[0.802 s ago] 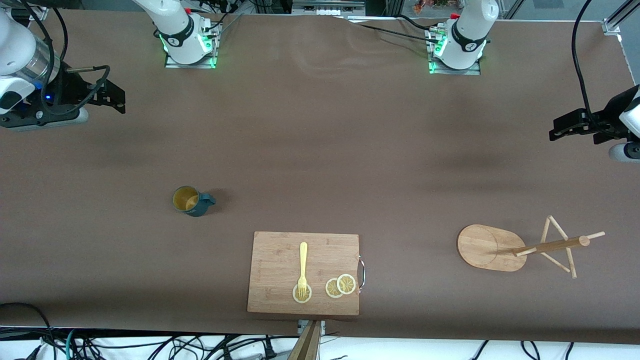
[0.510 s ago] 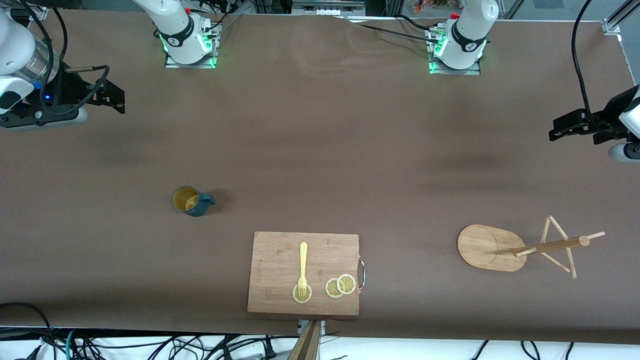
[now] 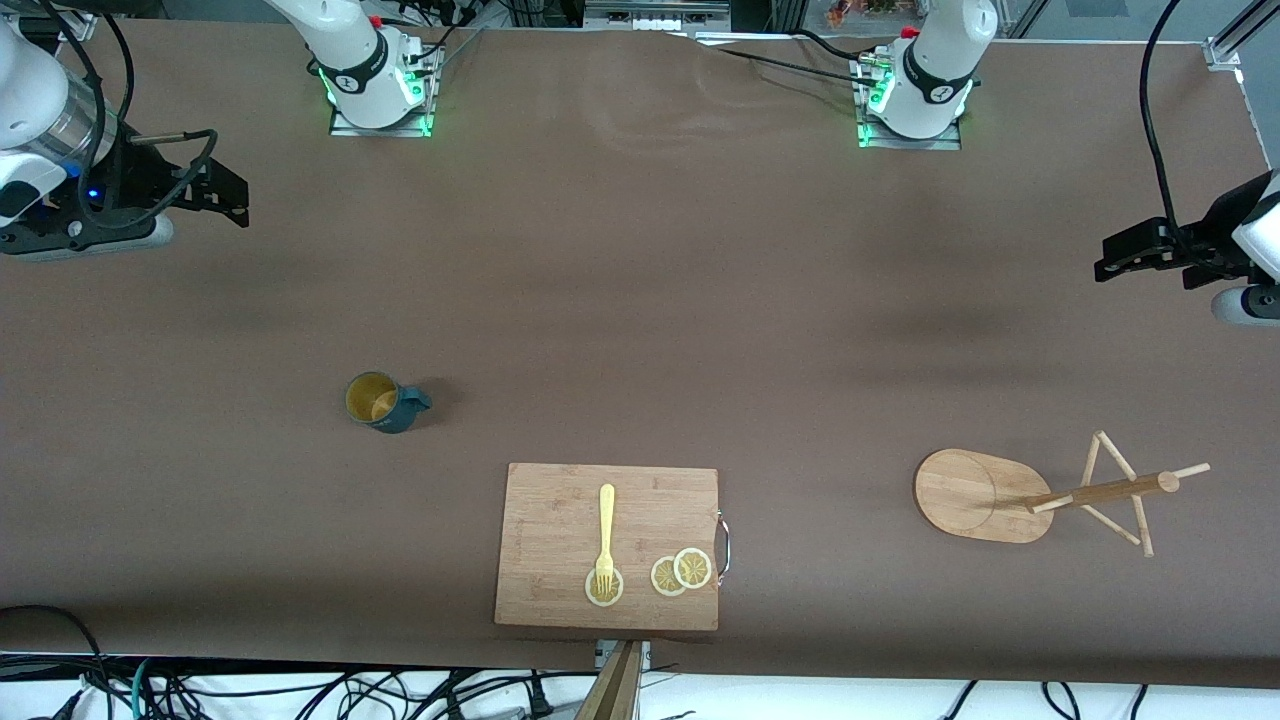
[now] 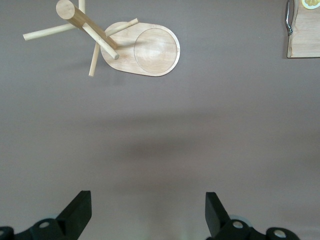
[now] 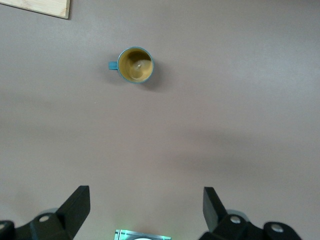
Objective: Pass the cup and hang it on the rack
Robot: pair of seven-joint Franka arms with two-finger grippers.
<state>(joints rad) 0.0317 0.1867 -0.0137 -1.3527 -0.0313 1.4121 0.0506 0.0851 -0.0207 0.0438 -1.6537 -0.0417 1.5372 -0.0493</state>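
Right gripper [image 3: 225,195], black and two-fingered, hangs in the air over bare brown table [image 3: 640,260] at the right arm's end. In the right wrist view its fingers [image 5: 75,205] stand wide apart with nothing between them.

The cup [image 3: 381,401], a small dark teal ribbed mug with a mustard-yellow inside, stands upright on the table, mouth up. It lies nearer to the front camera than the right gripper and well apart from it. Its loop handle points toward the left arm's end of the table. In the right wrist view the cup [image 5: 135,65] shows from above, clear of the fingers.

Rectangular bamboo cutting board [image 3: 560,520], with a metal handle [image 3: 724,545] at one short edge, lies flat near the table's front edge, nearer to the front camera than the cup. On it rest a pale yellow plastic fork [image 3: 605,535] and three lemon slices [image 3: 680,572]; the fork's tines lie on one slice, and the other two slices overlap.

The rack [image 3: 1040,495], a light bamboo mug tree with a central post, thin angled pegs and a flat oval base, stands upright toward the left arm's end of the table. No cup hangs on it. The left wrist view shows the rack [image 4: 145,50] from above.

Left gripper [image 3: 1125,255], black and two-fingered, hangs over bare table at the left arm's end. Its fingers [image 4: 80,210] are spread wide and hold nothing.
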